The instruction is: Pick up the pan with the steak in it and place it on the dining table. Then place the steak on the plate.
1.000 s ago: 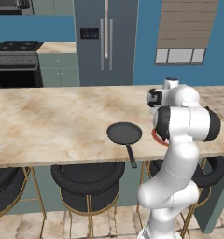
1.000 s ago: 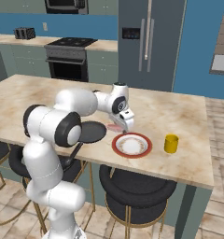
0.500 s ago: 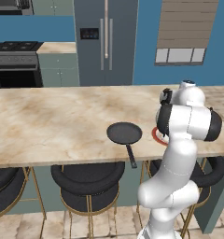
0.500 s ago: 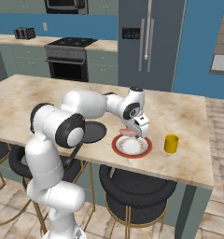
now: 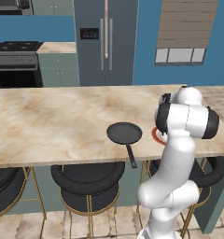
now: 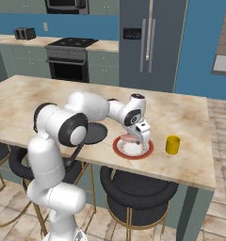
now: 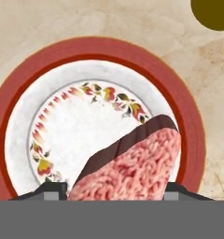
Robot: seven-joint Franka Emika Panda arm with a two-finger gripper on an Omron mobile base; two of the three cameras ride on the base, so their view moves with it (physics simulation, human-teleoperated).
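1 steak clamped in jaws over plate (red-rimmed) — yellow cup beside.

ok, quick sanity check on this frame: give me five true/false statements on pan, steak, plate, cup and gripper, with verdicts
1. The pan is on the dining table with nothing in it. True.
2. The steak lies flat in the middle of the plate, released. False: it sits between the gripper fingers, tilted, over the plate.
3. The yellow cup stands on the table beside the plate, apart from it. True.
4. The pan's handle points toward the fridge. False: it points toward the stool side of the table.
5. The gripper is open. False: it is shut on the steak.
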